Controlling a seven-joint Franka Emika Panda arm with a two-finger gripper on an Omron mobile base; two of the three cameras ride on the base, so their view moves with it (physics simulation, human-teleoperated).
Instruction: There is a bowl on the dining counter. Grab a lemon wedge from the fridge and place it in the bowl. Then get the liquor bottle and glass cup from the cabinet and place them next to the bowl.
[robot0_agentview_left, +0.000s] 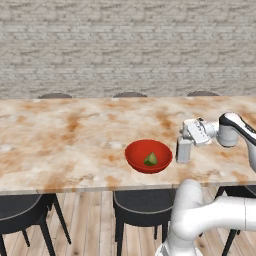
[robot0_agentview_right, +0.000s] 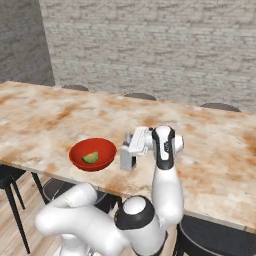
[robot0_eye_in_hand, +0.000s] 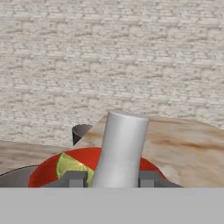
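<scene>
The red bowl (robot0_agentview_left: 148, 156) is our landmark, sitting on the marbled bench (robot0_agentview_left: 60, 140) close to its near edge. Inside the bowl lies the lemon wedge (robot0_agentview_left: 151, 159), green-yellow, resting on the bowl's floor, a bit toward the robot's side.

Just beside the bowl, on its right in the left base view, stands the pale grey liquor bottle (robot0_agentview_left: 183, 150), upright with its base at bench level, close to the bowl's rim; contact with it cannot be judged. The tool (robot0_agentview_left: 185, 145) is clamped on that bottle, reaching in sideways from the side away from the bowl. In the hand view the bottle (robot0_eye_in_hand: 120, 151) rises tilted between the two dark fingertips (robot0_eye_in_hand: 72, 179), with the bowl (robot0_eye_in_hand: 43, 173) and the lemon wedge (robot0_eye_in_hand: 70, 165) directly behind it.

From the right base view the bottle (robot0_agentview_right: 128, 158) stands just right of the bowl (robot0_agentview_right: 92, 154), the tool (robot0_agentview_right: 131, 150) gripping it.

Dark stools (robot0_agentview_left: 137, 205) are tucked under the bench below the bowl, a brick wall (robot0_agentview_left: 125, 45) beyond.
</scene>
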